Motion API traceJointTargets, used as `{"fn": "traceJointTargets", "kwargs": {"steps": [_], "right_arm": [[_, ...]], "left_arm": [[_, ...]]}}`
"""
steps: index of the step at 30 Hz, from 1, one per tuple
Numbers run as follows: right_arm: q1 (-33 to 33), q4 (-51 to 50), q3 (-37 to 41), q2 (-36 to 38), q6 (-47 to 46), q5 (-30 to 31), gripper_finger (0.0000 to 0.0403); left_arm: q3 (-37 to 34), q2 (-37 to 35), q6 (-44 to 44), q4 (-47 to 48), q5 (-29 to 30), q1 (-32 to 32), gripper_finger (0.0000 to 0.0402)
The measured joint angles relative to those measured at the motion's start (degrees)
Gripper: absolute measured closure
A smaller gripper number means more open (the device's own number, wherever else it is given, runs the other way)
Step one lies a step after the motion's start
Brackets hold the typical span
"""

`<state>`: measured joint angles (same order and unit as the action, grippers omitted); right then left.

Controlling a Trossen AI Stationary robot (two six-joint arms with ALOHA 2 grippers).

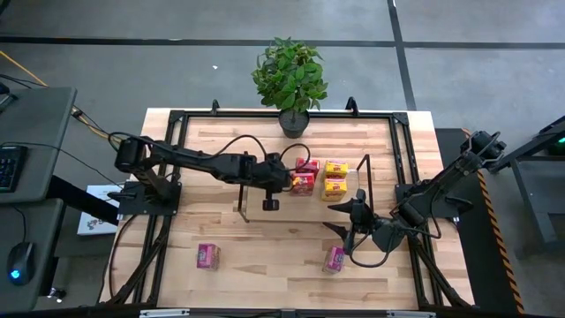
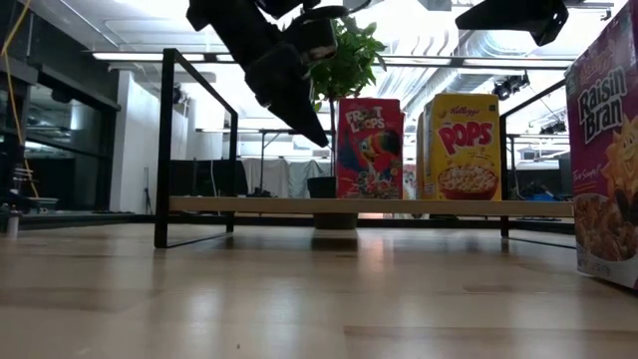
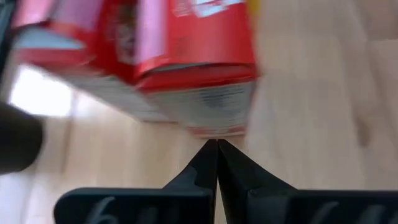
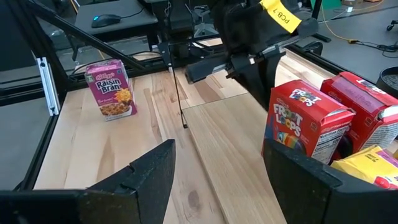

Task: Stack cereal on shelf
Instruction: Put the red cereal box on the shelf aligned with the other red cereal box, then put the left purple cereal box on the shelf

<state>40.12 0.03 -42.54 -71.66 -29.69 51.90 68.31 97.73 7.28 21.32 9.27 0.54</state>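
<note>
On the shelf [image 2: 299, 204], boxes read Froot Loops [image 2: 369, 148] and Pops [image 2: 464, 147].

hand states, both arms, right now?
Left hand: closed, empty, beside the red cereal boxes on the shelf.
Right hand: open, empty.

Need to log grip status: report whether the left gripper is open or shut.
Shut: the left gripper has its dark fingertips pressed together, empty, beside the red cereal boxes.

Red cereal box [image 2: 369, 148] is showing "Froot Loops" (same wording on the red box in the right wrist view). Yellow box [image 2: 464, 147] is reading "Kellogg's Pops". Pink box [image 4: 111, 89] is reading "Kellogg's Raisin Bran". Yellow arm tag [image 4: 279, 14] is displaying "PCB 7".
</note>
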Motion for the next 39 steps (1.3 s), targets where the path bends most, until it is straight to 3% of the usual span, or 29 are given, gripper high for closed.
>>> {"fn": "traceJointTargets", "kwargs": {"steps": [2, 31, 39], "right_arm": [[0.0, 0.02, 0.0, 0.0, -0.01, 0.0, 0.0167], [0.0, 0.15, 0.0, 0.0, -0.03, 0.13, 0.0167], [0.0, -0.09, 0.02, 0.0, 0.06, 0.13, 0.0167]], "left_arm": [[0.0, 0.2, 0.31, -0.37, -2.3, -0.09, 0.0401], [0.0, 0.25, 1.96, -8.94, -2.43, -1.34, 0.0401], [0.08, -5.26, 1.24, 0.53, -1.12, -1.33, 0.0401]]}}
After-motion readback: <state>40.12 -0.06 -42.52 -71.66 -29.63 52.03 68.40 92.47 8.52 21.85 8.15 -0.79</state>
